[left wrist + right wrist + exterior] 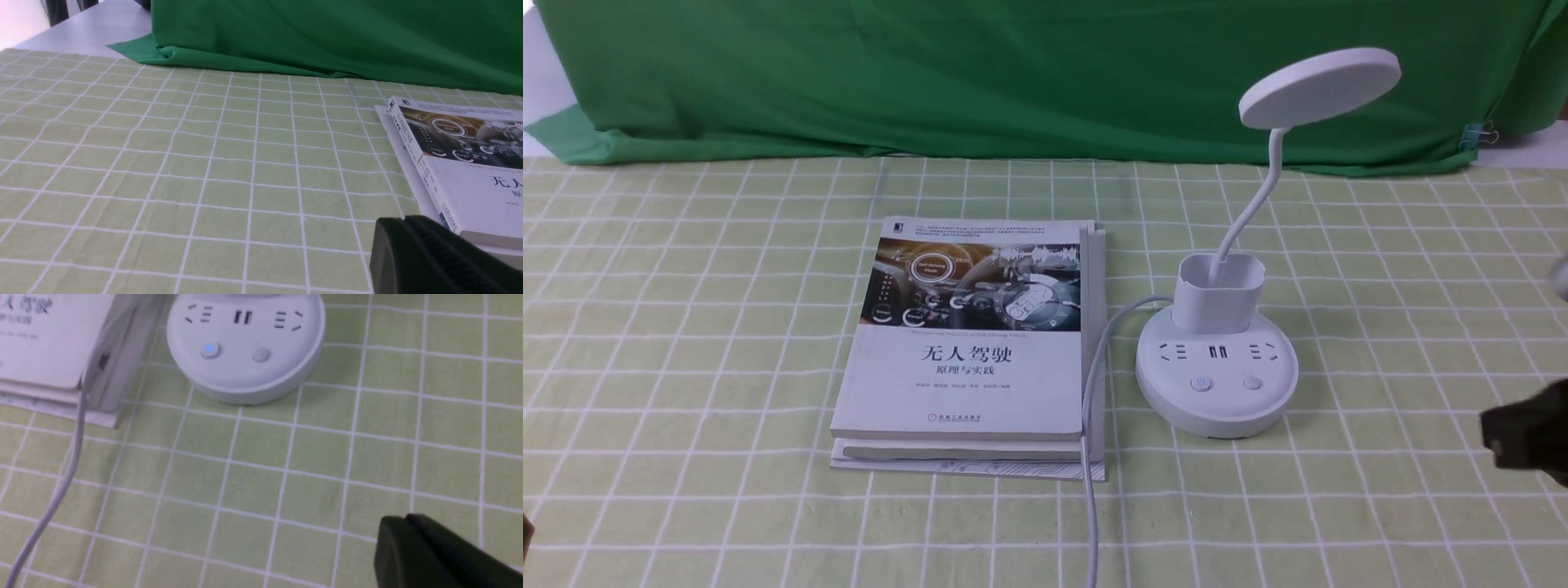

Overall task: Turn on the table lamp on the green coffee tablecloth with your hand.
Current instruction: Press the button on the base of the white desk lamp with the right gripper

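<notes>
The white table lamp (1217,384) stands on the pale green coffee tablecloth (686,327), right of the middle. Its disc head (1319,86) tilts above the cup holder (1221,294). The round base has two buttons: the left one (209,350) glows blue, the right one (260,355) is plain. Its white cord (1090,425) runs toward the front edge. My right gripper (404,518), the black hand, is shut and empty; it hovers over the cloth to the right of the base and apart from it, blurred in the front view (1527,437). My left gripper (404,220) is shut and empty, far to the left of the books.
A stack of books (972,343) lies just left of the lamp, with the cord along its right side. It also shows in the left wrist view (461,163). A dark green backdrop (1013,73) hangs along the far edge of the cloth.
</notes>
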